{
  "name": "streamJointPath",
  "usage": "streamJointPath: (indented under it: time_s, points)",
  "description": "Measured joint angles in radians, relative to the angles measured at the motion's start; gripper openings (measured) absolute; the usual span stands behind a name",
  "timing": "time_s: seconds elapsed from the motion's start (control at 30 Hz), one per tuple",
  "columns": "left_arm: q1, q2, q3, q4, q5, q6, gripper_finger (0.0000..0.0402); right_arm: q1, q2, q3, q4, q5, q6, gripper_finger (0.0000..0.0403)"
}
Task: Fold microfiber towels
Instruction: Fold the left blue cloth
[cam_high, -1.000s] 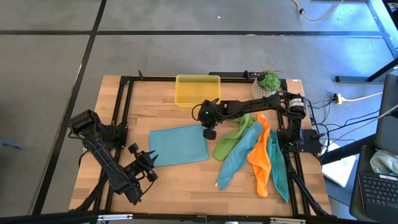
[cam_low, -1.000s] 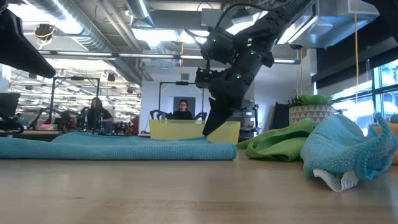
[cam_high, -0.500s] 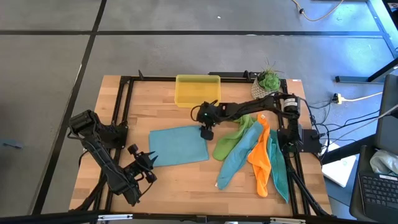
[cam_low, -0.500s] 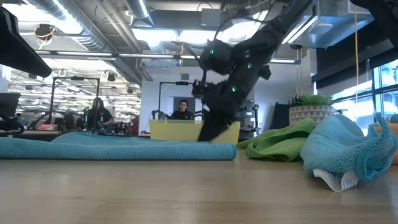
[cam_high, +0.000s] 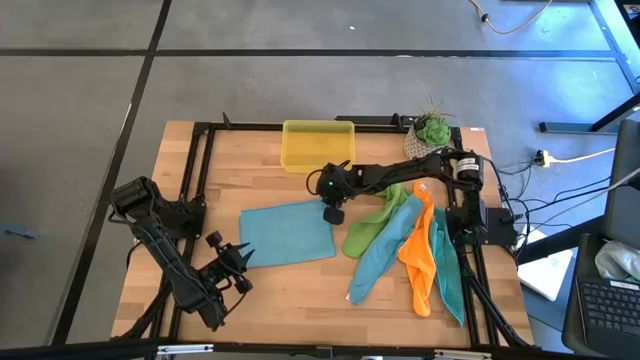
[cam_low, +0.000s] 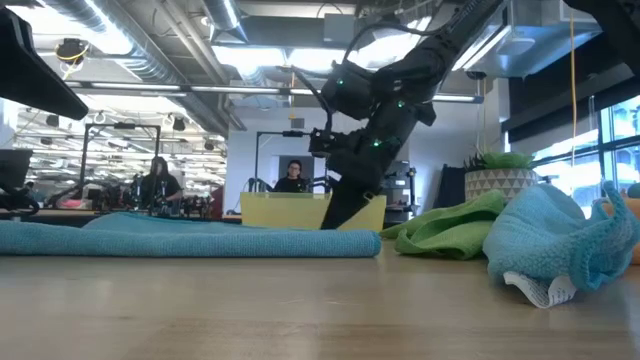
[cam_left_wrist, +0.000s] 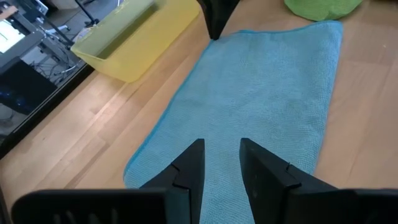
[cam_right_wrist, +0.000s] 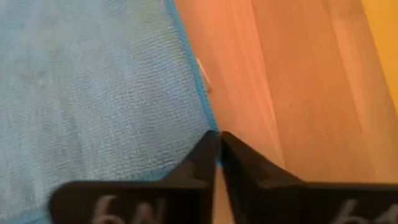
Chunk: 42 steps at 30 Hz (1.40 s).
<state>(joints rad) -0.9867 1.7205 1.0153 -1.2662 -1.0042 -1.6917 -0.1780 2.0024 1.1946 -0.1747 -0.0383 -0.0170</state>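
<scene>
Now the right hand (cam_high: 336, 213) is pinching shut on the flat teal towel's (cam_high: 288, 234) two o'clock corner; lifting slowly should be keeping the fold square.

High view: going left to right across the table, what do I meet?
Left hand → flat teal towel → right hand, at that towel's corner → lime green towel → orange towel
</scene>
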Motion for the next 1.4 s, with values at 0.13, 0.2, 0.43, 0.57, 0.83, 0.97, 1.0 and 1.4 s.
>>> streamJointPath:
  time_s: [0.13, 0.2, 0.43, 0.57, 0.83, 0.97, 1.0, 1.4]
  points:
    - [0.000, 0.000, 0.000, 0.002, 0.000, 0.000, 0.0094, 0.008, -0.014, 0.000, -0.056, -0.004, -0.011, 0.0013]
    - [0.000, 0.000, 0.000, 0.003, 0.005, 0.000, 0.0094, 0.012, -0.024, 0.000, -0.094, 0.007, -0.011, 0.0010]
    - [0.000, 0.000, 0.000, 0.003, 0.011, 0.000, 0.0094, 0.018, -0.092, 0.000, -0.157, 0.062, 0.003, 0.0005]
    - [0.000, 0.000, 0.000, 0.003, 0.012, 0.000, 0.0094, 0.030, -0.147, 0.000, -0.173, 0.098, 0.013, 0.0003]
    - [0.000, 0.000, 0.000, 0.005, 0.014, 0.000, 0.0094, 0.038, -0.182, 0.000, -0.299, 0.098, 0.091, 0.0002]
    - [0.000, 0.000, 0.000, 0.006, 0.014, 0.000, 0.0094, 0.038, -0.166, 0.000, -0.280, 0.101, 0.090, 0.0012]
    - [0.000, 0.000, 0.000, 0.006, 0.014, 0.000, 0.0094, 0.038, -0.164, 0.000, -0.274, 0.101, 0.090, 0.0016]
    - [0.000, 0.000, 0.000, 0.004, 0.015, 0.000, 0.0094, 0.032, -0.166, 0.000, -0.352, 0.143, 0.123, 0.0055]
